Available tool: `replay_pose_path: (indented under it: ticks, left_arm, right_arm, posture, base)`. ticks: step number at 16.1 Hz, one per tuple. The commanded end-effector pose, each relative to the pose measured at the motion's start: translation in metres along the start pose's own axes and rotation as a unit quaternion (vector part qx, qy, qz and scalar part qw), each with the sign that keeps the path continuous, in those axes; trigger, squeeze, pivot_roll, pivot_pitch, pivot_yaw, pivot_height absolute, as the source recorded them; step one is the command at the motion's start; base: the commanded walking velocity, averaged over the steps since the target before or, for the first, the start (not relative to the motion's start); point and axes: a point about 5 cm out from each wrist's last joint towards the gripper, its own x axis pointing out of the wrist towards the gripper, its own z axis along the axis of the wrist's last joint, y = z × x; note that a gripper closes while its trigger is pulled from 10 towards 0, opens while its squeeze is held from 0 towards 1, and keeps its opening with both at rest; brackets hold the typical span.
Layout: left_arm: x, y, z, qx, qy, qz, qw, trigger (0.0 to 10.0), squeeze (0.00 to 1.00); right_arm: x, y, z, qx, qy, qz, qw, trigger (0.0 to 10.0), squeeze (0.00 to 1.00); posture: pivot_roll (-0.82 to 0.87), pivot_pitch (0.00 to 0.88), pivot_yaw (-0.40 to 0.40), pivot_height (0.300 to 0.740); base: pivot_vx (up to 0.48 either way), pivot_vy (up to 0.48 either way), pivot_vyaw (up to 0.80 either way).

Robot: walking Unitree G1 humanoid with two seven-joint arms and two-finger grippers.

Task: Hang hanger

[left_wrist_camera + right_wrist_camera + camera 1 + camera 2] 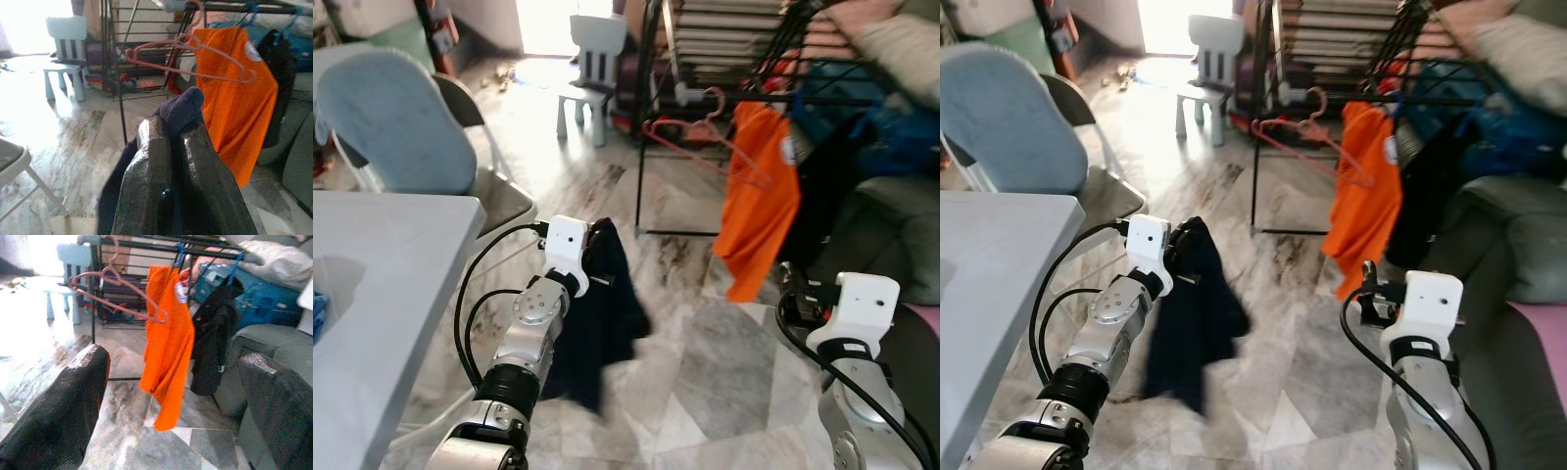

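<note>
Our left gripper [181, 147] is pinched closed on a dark navy cloth garment [607, 323]. Our right gripper [171, 396] is wide open, holding nothing. Far ahead, an empty pink plastic hanger [700, 137] hangs on the black metal rack [651, 108], left of an orange shirt [759, 196].

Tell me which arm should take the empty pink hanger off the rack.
Right. The right claw is open and empty, facing the pink plastic hanger. The left claw is shut on the dark navy garment, so it is busy.
</note>
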Motion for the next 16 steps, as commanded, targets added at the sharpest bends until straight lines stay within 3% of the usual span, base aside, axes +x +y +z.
replay_pose_path:
  ticks: [1,16]
  left_arm:
    - [0.0043,-0.0020,0.0072,0.006,-0.013,-0.009,1.000,10.0,0.00]
    - [0.0089,-0.0079,0.0073,-0.002,-0.014,-0.018,1.000,10.0,0.00]
  right_arm:
    - [0.0015,0.0043,0.0008,-0.001,-0.003,0.011,1.000,10.0,0.00]
    - [0.0042,0.0102,0.0000,-0.003,-0.001,0.027,1.000,10.0,0.00]
  posture:
    - [-0.03,0.000,-0.053,0.740]
    - [-0.04,0.000,-0.053,0.740]
  base:
    - [0.439,0.000,0.00]
    - [0.465,0.000,0.00]
